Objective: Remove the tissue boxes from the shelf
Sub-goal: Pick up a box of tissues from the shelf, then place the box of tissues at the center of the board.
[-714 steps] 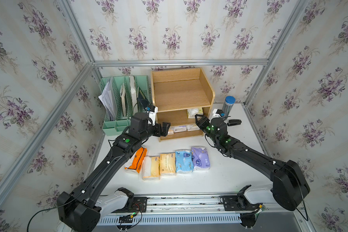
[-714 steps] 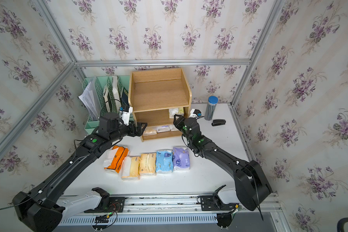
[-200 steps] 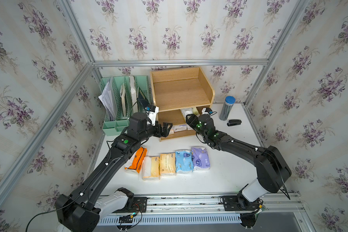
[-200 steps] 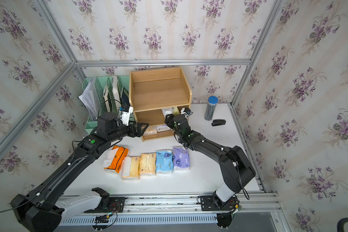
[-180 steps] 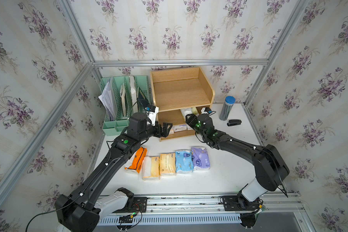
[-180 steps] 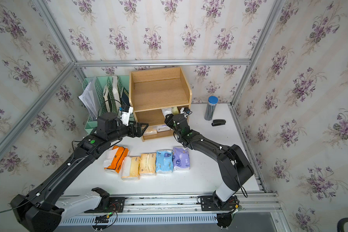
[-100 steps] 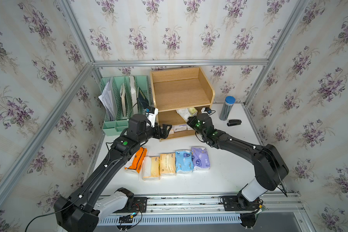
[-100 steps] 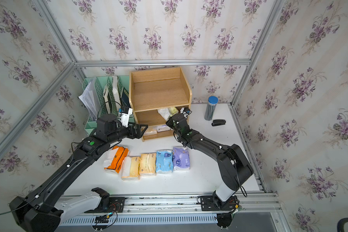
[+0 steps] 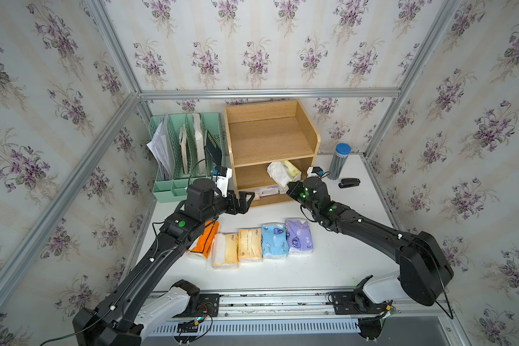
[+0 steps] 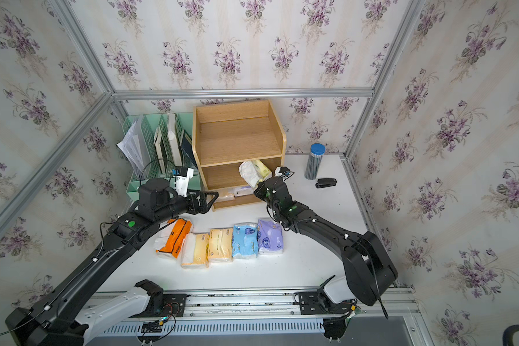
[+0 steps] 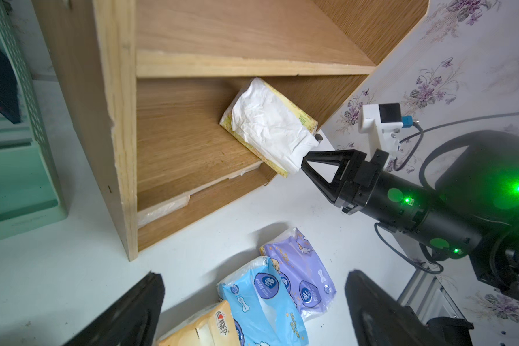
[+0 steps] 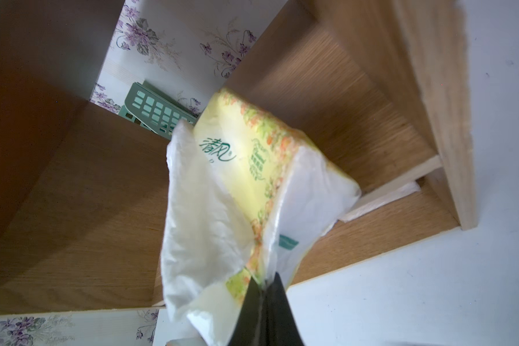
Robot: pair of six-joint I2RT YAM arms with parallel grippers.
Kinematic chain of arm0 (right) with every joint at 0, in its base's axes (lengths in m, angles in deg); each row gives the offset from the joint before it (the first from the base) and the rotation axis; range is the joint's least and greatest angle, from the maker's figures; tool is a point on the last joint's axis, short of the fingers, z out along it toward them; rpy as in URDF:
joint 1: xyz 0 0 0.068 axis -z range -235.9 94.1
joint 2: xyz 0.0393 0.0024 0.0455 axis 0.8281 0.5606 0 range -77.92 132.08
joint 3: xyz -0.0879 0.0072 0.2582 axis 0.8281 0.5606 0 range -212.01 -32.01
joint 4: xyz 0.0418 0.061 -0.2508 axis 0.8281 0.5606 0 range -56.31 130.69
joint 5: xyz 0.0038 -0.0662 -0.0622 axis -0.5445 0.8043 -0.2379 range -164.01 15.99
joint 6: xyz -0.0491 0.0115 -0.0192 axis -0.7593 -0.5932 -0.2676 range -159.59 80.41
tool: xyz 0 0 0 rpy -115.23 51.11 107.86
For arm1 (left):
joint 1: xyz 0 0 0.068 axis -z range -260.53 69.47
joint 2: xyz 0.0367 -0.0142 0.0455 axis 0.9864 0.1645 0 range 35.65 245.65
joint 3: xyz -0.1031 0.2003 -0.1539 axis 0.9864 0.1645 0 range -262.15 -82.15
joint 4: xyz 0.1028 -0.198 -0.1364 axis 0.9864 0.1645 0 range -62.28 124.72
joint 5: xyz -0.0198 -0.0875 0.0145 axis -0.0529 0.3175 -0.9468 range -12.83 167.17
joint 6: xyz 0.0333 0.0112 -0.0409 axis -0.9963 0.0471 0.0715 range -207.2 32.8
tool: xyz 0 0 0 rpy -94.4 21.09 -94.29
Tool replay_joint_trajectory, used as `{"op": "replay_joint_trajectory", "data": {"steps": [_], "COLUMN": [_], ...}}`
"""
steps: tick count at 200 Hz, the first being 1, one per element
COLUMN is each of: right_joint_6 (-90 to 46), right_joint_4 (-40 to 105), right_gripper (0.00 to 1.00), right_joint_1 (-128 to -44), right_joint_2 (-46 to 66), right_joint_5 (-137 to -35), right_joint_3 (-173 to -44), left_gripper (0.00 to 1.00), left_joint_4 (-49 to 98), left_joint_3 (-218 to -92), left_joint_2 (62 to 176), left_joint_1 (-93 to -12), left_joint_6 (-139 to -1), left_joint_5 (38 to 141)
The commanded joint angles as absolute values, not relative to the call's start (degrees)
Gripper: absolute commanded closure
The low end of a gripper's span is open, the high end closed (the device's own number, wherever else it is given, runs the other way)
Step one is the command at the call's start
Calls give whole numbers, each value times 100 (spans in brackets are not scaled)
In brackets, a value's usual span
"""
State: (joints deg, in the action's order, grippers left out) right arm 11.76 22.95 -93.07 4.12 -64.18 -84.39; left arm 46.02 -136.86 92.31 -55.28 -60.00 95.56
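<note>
White crinkled wrapper film was all your right gripper [image 11: 304, 160] had hold of. Its jaws were pressed flat together on the loose end flap of the white-and-yellow plastic-wrapped tissue pack [image 11: 270, 125], not on the pack's body. That pack hung tilted at the mouth of the middle tier of the small light-brown wooden shelf [image 9: 270, 140], towards its right side, partly in and partly out. Your left gripper [image 9: 247, 198] stood wide open and empty, just in front of the shelf's lower left corner. Nearer you, a row of five soft plastic-wrapped tissue packs [image 9: 250, 244], running from orange through cream-yellow and light blue to purple, lay on the white tabletop [image 9: 342, 263].

The weak point, as I judged it, was that thin pinch. Film can slide out from between the pads or tear, and a quick pull could have set the pack swinging. It might then have caught the shelf's right side panel or dropped onto the row. Both your grippers were also near the same shelf front, so a reach for the bottom tier could have brought the arms together.

The bottom tier was mostly covered by the board above it. The pale packs [image 9: 265, 190] there showed only as edges, perhaps two or three of them. The held pack itself hid whether its far end touched the middle board.
</note>
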Motion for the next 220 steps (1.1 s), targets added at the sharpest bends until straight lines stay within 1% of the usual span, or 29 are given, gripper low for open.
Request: {"op": "replay_joint_trajectory", "data": {"steps": [1, 49, 96, 142, 146, 185, 220], "right_joint_6": [959, 673, 436, 216, 185, -45, -25], "right_joint_4": [2399, 2792, 3369, 3753, 3781, 3769, 3620], "right_gripper": [100, 100, 100, 100, 100, 100, 100], "right_joint_1": [-9309, -9308, -9248, -8756, -8503, -7825, -7614], "right_joint_2": [237, -365, -997, -1790, -1845, -2094, -2253], "right_joint_5": [-6463, -6255, -5979, -6096, -6142, -6450, -6617], "right_joint_3": [-8291, -7924, -7406, -6713, -6666, -6135, -5496], "left_gripper": [1, 1, 1, 1, 1, 1, 1], "left_joint_4": [4341, 4218, 4183, 4277, 4277, 4274, 4215], "left_joint_3": [-13532, -13436, -13504, -13710, -13712, -13793, -13813], "left_joint_2": [9090, 9018, 9083, 9137, 9141, 9324, 9520], "left_joint_1": [-5489, -5213, -4687, -4469, -4459, -4398, -4310], "left_joint_6": [-5706, -5597, -5602, -5665, -5666, -5678, -5648], "left_joint_5": [9668, 9577, 9017, 8655, 8630, 8491, 8351]}}
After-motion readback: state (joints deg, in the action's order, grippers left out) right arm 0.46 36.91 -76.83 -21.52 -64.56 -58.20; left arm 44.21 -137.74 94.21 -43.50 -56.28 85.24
